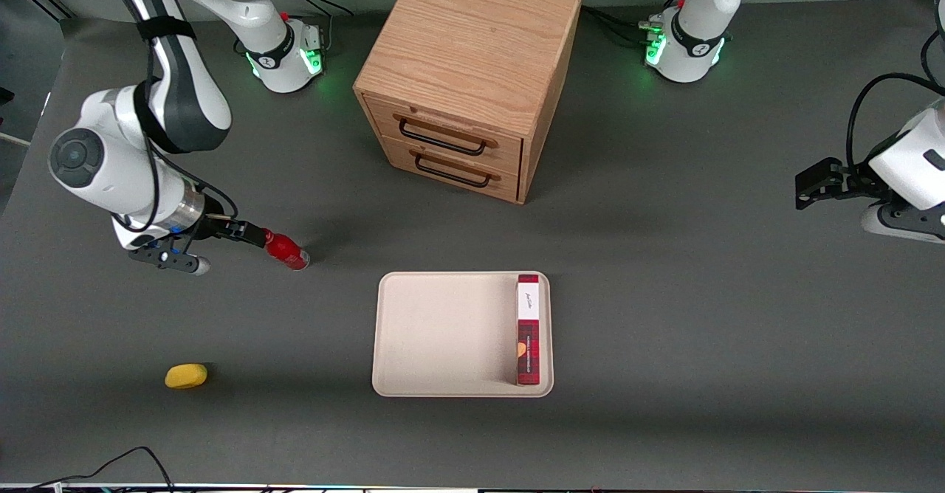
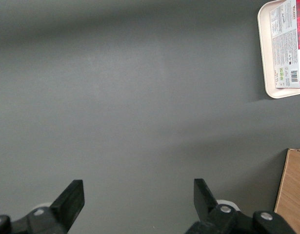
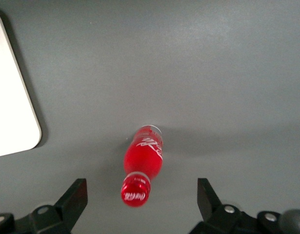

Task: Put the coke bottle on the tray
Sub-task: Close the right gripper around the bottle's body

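Yellow lump sits nearest; tray carries plaid box; gripper hangs spread wide above upright coke bottle, not touching.

The small red coke bottle has a glossy, smooth body and a shiny red cap. The large cream tray looks smooth and matt, like plastic. The dark grey table is matt. The two-drawer cabinet is grained wood with dark metal handles. The gripper, wide open above the bottle, has matt black fingers.
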Motion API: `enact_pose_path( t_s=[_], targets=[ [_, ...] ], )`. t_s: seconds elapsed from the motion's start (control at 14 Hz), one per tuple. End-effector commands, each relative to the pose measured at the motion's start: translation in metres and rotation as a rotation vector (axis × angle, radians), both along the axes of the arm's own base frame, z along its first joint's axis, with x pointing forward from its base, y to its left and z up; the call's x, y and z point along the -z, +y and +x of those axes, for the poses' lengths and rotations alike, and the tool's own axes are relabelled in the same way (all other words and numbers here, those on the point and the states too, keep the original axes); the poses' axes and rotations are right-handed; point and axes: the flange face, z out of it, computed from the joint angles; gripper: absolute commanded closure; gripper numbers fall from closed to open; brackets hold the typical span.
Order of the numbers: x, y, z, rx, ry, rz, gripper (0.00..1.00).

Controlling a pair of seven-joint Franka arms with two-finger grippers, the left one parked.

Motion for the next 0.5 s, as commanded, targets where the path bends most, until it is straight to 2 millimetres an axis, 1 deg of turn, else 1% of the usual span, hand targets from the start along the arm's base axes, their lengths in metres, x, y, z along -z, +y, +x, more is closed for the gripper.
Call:
enact_pose_path(
  t_s=[0.0, 0.14, 0.21, 0.29, 0.36, 0.43],
  targets=[
    [0.023, 0.011, -0.011, 0.035, -0.025, 0.018, 0.0],
    [0.039, 0.018, -0.019, 0.041, -0.032, 0.019, 0.0],
    [0.04, 0.02, -0.021, 0.045, -0.028, 0.019, 0.0],
    [0.041, 0.021, -0.021, 0.044, -0.027, 0.019, 0.02],
    [0.041, 0.021, -0.021, 0.04, -0.027, 0.015, 0.19],
    [0.042, 0.022, -0.021, 0.034, -0.026, 0.012, 0.44]
  ],
)
